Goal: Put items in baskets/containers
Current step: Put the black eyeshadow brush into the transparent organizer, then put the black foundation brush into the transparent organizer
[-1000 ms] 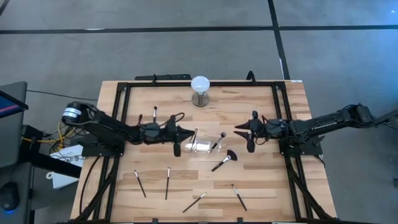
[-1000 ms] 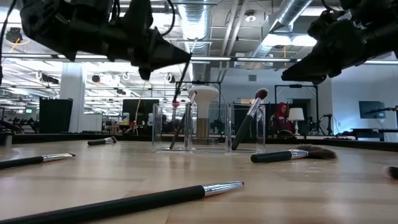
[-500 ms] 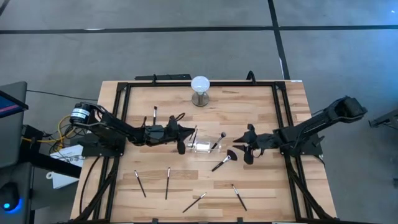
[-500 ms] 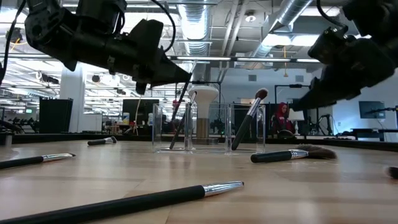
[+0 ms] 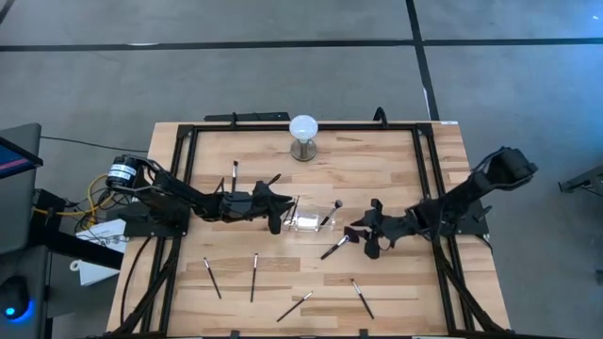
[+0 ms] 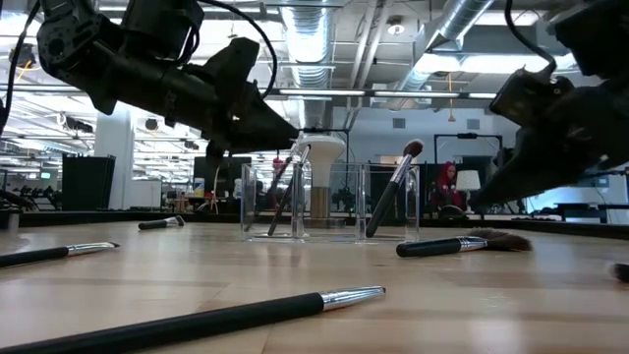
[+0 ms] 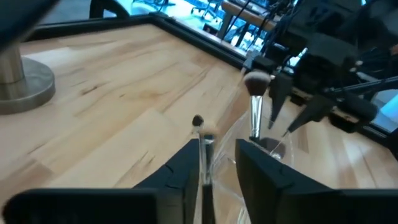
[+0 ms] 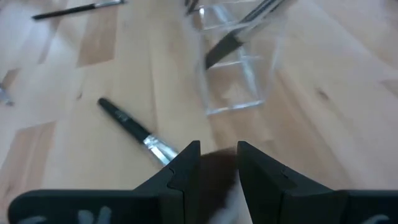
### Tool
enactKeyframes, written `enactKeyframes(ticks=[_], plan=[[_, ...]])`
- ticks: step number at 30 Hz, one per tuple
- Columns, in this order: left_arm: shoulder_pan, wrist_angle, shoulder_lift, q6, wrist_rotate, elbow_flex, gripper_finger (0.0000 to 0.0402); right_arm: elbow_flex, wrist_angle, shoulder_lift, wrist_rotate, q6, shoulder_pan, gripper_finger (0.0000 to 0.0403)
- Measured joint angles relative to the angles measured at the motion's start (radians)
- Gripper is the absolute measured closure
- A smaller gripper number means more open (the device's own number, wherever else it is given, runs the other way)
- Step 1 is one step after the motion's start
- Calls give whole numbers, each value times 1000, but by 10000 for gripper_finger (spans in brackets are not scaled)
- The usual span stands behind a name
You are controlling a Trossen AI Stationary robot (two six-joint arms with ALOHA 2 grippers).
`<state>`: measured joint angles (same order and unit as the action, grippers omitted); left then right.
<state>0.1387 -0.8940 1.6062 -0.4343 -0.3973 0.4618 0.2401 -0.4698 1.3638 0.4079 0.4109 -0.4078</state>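
the left end effector (image 5: 283,202) hangs at the left end of the clear holder (image 5: 306,222) near the middle of the worktop (image 5: 396,169), its fingers (image 7: 186,171) spread a little with a thin brush (image 7: 202,152) standing between them, and i cannot tell whether they touch it. the holder has brushes leaning in it, one with a pale tuft (image 6: 411,150) at its right end. the right end effector (image 5: 356,234) is low over the fan-headed brush (image 5: 335,248) lying just right of the holder, fingers (image 8: 186,168) parted above its dark head, while other brushes (image 5: 252,277) lie loose along the near side of the worktop.
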Motion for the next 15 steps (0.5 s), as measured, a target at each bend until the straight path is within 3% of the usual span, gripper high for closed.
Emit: enactKeyframes(ticks=[7, 11, 15], plan=[[0, -1, -3, 15, 0, 0, 273, 0, -36, 9, 91, 0, -51, 308], [8, 2, -52, 35, 91, 0, 270, 0, -41, 9, 97, -15, -52, 308], [76, 84, -144, 170, 146, 0, 270, 0, -41, 9, 99, -16, -54, 308]])
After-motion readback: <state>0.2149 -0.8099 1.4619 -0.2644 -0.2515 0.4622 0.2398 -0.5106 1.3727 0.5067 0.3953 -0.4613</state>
